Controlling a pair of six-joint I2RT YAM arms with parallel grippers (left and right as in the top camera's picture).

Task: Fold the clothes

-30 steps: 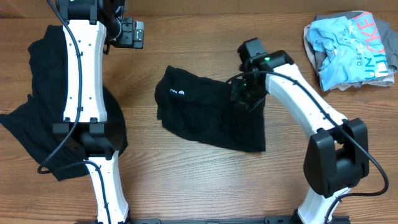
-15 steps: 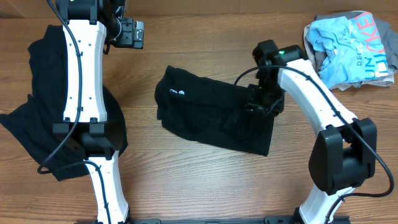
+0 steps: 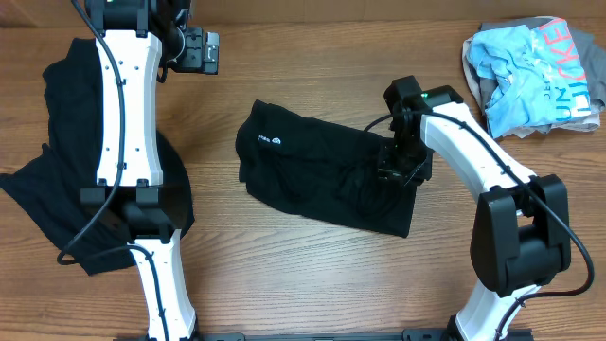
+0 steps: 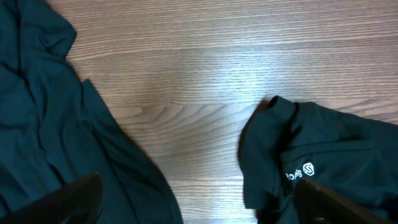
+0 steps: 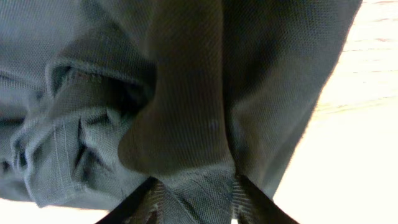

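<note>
Stage: by my reading, mid-fold on one garment, with more work left than done.
Centre garment: a black shirt lies on the table between the two arms, gathered into a rough, uneven block with wrinkles on its right half; it is not a neat fold yet.
Right tool: the right tool sits at the right edge of that black shirt, and the right wrist view shows a ridge of dark cloth bunched up between its fingers, but it is still closing on the fabric.
Left tool: the left tool is parked near the far edge of the table, jaws spread wide and holding nothing; its two dark fingertips frame bare wood and cloth below.
Second garment: another black garment is spread loose on the left side, partly under the left arm, flat and unfolded as far as can be seen.
Other pile: a crumpled heap with a light blue shirt on top rests at the far right corner, also unfolded.
Left to do: finish and square up the centre shirt, then likely the left garment and perhaps the pile.
Logo: a small white emblem at the collar of the centre shirt, with tiny letters beside it too small to read.
Print: coral lettering on the blue shirt, creased; only fragments like "DE", "UN" and "KE" can be made out.
</note>
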